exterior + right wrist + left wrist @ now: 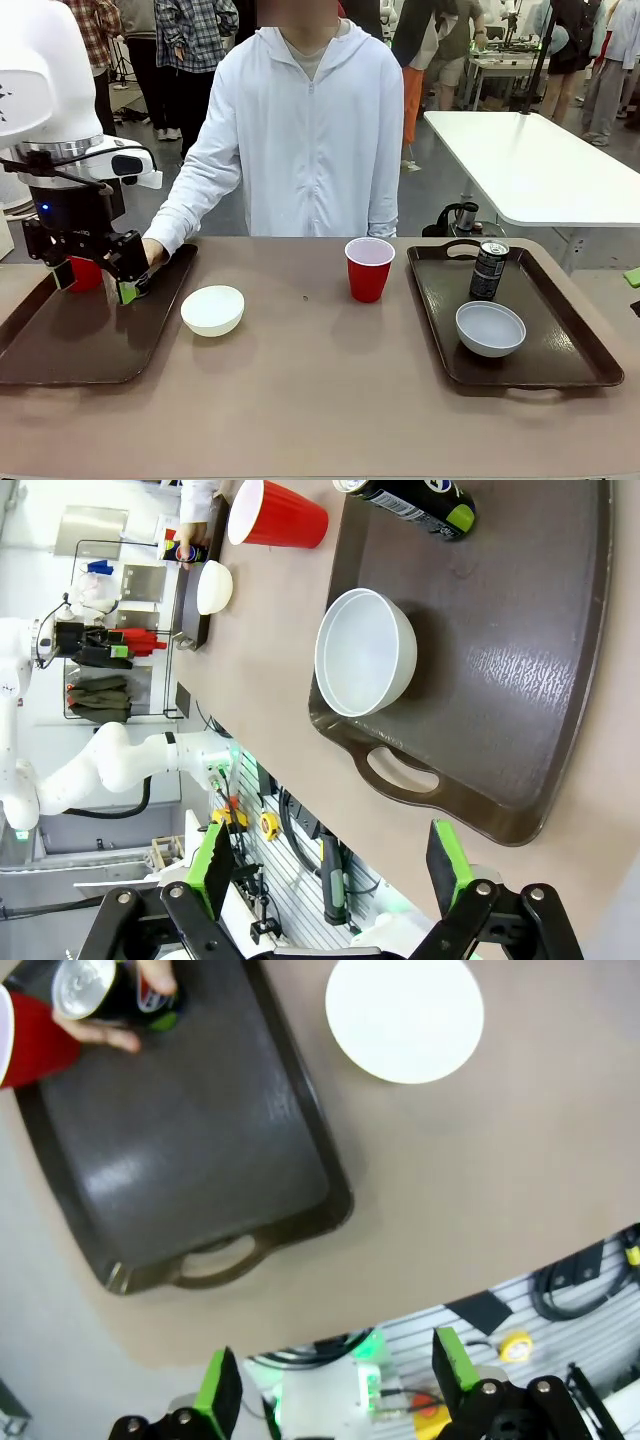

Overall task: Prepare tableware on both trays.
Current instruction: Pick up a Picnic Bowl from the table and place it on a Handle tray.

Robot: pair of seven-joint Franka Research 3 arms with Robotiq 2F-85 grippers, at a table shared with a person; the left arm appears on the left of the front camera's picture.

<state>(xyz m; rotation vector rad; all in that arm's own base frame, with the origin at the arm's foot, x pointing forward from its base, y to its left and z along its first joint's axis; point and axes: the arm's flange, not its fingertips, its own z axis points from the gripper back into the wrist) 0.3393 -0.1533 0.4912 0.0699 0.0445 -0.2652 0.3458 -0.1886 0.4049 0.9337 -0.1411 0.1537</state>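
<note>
My left gripper (96, 283) hangs open and empty above the left tray (60, 350). A red cup (85, 272) stands at that tray's far end, behind my fingers. Beside it, in the left wrist view, the person's hand (100, 1030) holds a dark can (90, 985) on the tray (200, 1130). The cream bowl (212, 308) and a second red cup (368, 268) stand on the bare table. The right tray (580, 350) carries a can (489, 270) and a grey-white bowl (490, 328). My right gripper (328, 865) is open, high to the right of its tray (520, 680).
The person stands at the far side of the table, one arm (200, 190) reaching to the left tray. A white table (540, 170) stands behind at the right. Open tabletop (320, 390) lies between the trays.
</note>
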